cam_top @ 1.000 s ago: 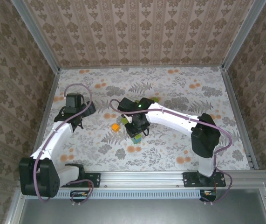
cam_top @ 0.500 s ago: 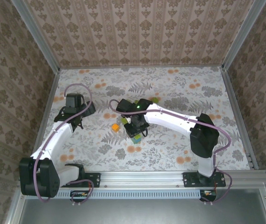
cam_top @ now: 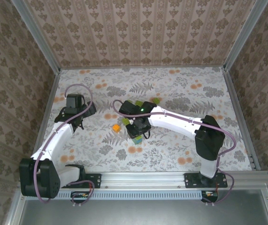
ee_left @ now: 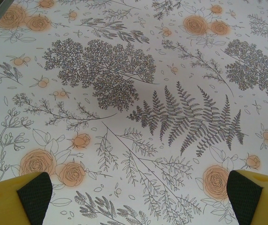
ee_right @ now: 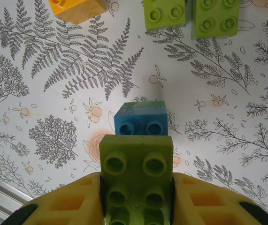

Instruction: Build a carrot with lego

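Closer, right gripper (ee_right: 136, 199) clamps lime-green brick (ee_right: 136, 164) near blue brick (ee_right: 140, 121); left gripper (ee_left: 138, 197) released.

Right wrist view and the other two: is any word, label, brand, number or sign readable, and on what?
None readable.
Studs of the lime-green brick in the right claw and of the blue brick: no legible lettering.
Table cover: floral print, no text.

I work inside a lab test cell. Aluminium posts (cam_top: 36, 35) frame wallpaper-printed walls (cam_top: 143, 33) and a floral tabletop (cam_top: 180, 89); I'm bolted to a metal rail (cam_top: 143, 178).
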Controlling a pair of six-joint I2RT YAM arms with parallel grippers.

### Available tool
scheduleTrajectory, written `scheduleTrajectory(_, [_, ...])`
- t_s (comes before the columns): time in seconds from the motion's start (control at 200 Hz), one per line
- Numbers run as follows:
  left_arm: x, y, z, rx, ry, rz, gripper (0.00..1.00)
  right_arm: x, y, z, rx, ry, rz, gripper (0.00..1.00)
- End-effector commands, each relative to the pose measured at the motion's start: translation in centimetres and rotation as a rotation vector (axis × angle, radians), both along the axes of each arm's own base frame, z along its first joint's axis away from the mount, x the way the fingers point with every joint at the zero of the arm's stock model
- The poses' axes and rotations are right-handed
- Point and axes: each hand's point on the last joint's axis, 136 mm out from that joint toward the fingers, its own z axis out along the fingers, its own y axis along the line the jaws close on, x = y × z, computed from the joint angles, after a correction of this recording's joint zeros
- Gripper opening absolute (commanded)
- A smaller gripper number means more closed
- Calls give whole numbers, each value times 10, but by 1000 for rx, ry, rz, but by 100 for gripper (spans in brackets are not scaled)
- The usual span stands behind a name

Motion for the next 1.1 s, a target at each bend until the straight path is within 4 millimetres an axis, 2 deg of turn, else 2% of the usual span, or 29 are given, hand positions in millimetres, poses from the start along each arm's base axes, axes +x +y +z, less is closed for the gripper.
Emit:
scheduleTrajectory(0.0, [-2, 1, 9, 21, -6, -4, 99, -23, -32, -56, -188, 130, -27, 33])
scheduleTrajectory(0.29, [-2, 2, 9, 27, -5, -2, 99, -13, -24, -35, -172, 96, 33, 33])
scheduleTrajectory(0.715, [-1, 2, 8, 29, -2, -2, 99, -8, -16, -32, -178, 96, 111, 35])
scheduleTrajectory(1.095, [-1, 3, 6, 30, 3, -2, 99, -4, -9, -11, -130, 57, 125, 34])
